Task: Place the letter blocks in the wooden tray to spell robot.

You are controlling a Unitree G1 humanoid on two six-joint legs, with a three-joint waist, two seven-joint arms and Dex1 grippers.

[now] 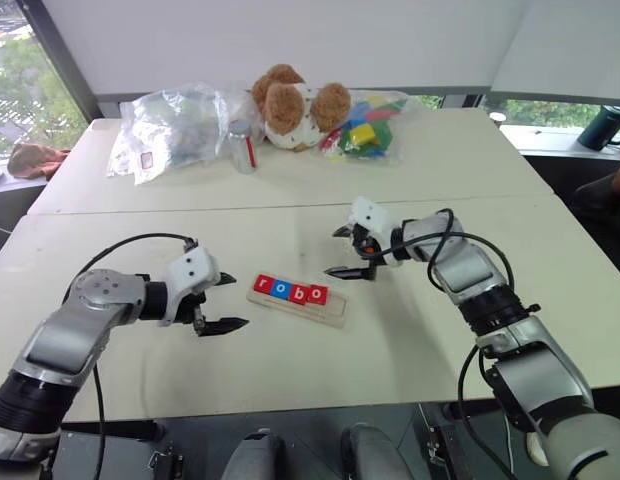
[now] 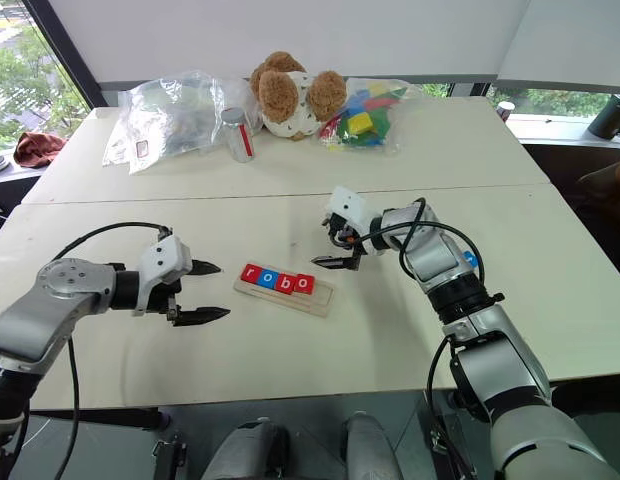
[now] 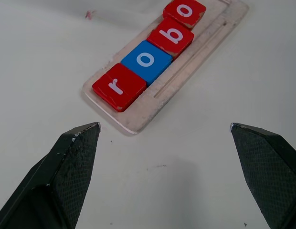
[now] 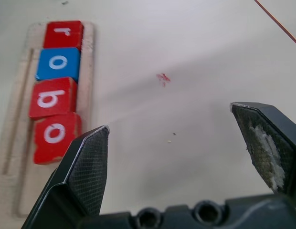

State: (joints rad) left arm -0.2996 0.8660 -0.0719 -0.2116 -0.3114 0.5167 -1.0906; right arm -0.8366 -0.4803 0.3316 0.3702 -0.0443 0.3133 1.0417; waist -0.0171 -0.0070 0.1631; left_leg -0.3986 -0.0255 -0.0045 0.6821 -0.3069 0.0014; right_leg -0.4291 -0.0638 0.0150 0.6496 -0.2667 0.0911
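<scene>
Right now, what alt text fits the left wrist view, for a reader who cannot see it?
Four letter blocks, red r, blue o, red b, red o, sit in a row in the wooden tray on a pale table. The open left gripper points toward the tray's r end, holding nothing.

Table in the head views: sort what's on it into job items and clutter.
Job:
- wooden tray
- four letter blocks in it, reading r, o, b, o
- left gripper and right gripper, both open and empty

Clutter:
- teddy bear
- bagged toy bricks
- clear plastic bags
- can
</scene>
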